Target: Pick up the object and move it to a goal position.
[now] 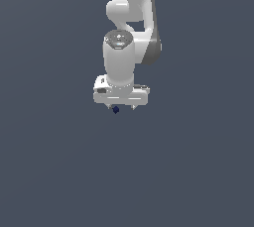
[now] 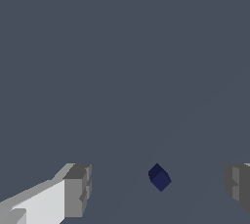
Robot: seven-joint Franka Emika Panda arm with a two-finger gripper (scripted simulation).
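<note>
- Pincer state: the pincer points straight down with its fingers spread wide apart. In the wrist view both fingertips show at opposite sides of the frame, with a wide gap between them and nothing gripped.
- Object location: the object, a tiny dark navy-blue block, lies in the gap between the two fingers. It touches neither finger and sits nearer one finger than the other, so it is not centred.
- Exterior view: the object appears just under the pincer body, toward the exterior view's left of the pincer's midline, against the plain grey worktop.
- Orientation: the block appears turned at an angle to the fingers, showing a corner rather than a flat face toward each finger.
- Step in hand: judged from these views, this is the approach stage before the grasp. The arm is aligned over the object but has not clamped on it.
- Height: whether the fingertips are already level with the block cannot be told from either view.
- Next move: it calls for a small sideways correction to centre the block, a descent if still needed, then closing the fingers on it.
- Goal position: no marker for it is visible in either view.
</note>
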